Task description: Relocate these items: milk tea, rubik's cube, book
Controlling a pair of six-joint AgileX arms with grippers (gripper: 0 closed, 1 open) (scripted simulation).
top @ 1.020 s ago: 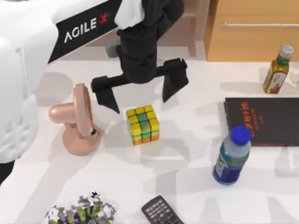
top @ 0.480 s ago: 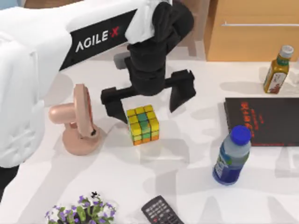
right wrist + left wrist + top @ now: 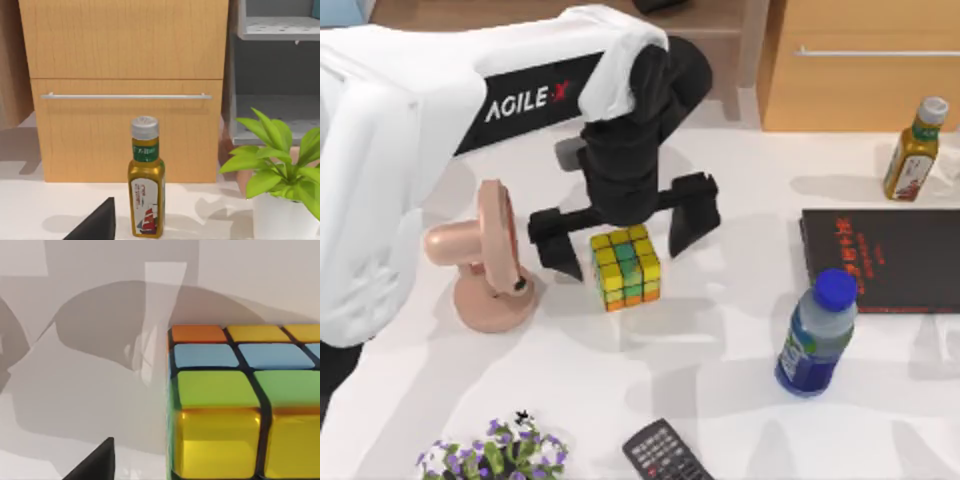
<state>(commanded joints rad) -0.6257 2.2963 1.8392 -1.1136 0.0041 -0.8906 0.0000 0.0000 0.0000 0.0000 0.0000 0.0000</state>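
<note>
The white tabletop (image 3: 620,380) carries everything, with a wooden cabinet (image 3: 865,65) behind it at the top view's right. The left arm (image 3: 440,120) reaches in from the left, and its end effector (image 3: 618,238) hangs with its black fingers spread wide, one on each side of the rubik's cube (image 3: 625,266) and not touching it. A flat black book with red characters (image 3: 885,260) lies at the right edge, and a pink fan (image 3: 485,258) stands just left of the cube. A blue-capped bottle (image 3: 815,335) stands near the black book, a yellow-brown bottle with a silver cap (image 3: 914,150) farther back. At the near edge are purple flowers (image 3: 495,455) and a remote control (image 3: 665,453). The cube sits on the tabletop left of centre, showing yellow, green and orange squares. For the right end effector, I cannot tell whether it is open or closed
</note>
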